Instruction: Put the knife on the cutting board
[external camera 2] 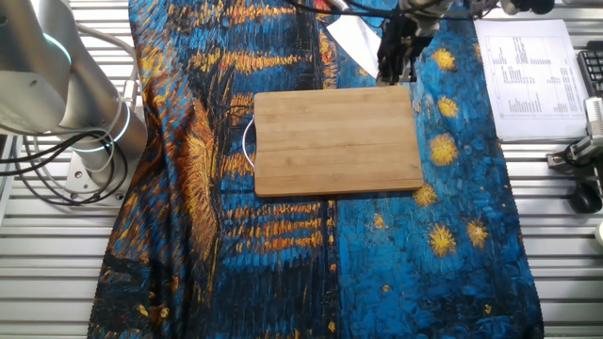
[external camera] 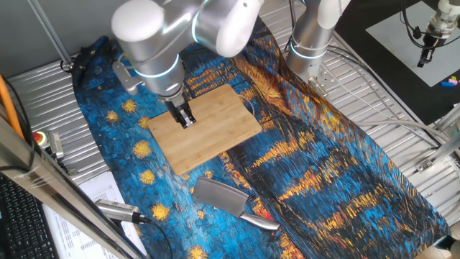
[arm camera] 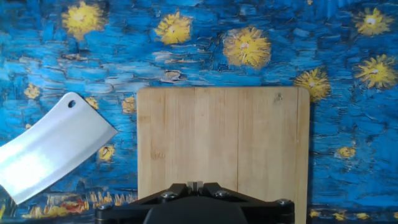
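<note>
The cutting board (external camera: pixel 208 128) lies flat on the blue starry cloth; it also shows in the other fixed view (external camera 2: pixel 337 141) and the hand view (arm camera: pixel 221 143). The knife (external camera: pixel 221 196) lies on the cloth off the board's near side, its silver handle (external camera: pixel 260 221) pointing away from the board. In the hand view its blade (arm camera: pixel 53 149) lies left of the board, and in the other fixed view the blade (external camera 2: pixel 353 40) shows just past the board's far edge. My gripper (external camera: pixel 187 119) hangs above the board near that edge (external camera 2: pixel 396 64), its fingers together and holding nothing (arm camera: pixel 196 185).
A silver camera with a black cable is mounted on a pole by the cloth's edge. A red button (external camera: pixel 37 137) sits on the left. A second arm's base (external camera: pixel 309 43) stands on the metal grate. Printed sheets (external camera 2: pixel 528 66) lie beside the cloth.
</note>
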Controlling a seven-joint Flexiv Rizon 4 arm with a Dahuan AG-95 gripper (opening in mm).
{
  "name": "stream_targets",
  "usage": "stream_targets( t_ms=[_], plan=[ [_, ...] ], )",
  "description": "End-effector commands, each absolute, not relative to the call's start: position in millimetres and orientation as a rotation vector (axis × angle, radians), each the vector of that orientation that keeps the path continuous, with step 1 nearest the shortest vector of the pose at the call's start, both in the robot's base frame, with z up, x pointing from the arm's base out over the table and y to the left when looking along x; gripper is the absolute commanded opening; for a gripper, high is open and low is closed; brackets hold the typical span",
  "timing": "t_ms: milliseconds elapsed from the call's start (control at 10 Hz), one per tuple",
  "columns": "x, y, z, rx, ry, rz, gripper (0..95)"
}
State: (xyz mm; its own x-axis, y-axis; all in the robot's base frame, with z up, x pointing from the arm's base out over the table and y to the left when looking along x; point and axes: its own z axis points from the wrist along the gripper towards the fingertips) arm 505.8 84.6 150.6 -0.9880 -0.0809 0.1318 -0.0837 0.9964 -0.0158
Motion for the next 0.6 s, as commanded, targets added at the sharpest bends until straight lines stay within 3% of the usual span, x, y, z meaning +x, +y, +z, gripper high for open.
stream_targets(
  t_ms=[100, 600],
  plan=[
    [504.8, 83.6, 150.3, 0.064, -3.008, 0.029, 0.0],
    [504.8, 84.5, 150.2, 0.245, -2.983, -0.003, 0.0]
  ],
)
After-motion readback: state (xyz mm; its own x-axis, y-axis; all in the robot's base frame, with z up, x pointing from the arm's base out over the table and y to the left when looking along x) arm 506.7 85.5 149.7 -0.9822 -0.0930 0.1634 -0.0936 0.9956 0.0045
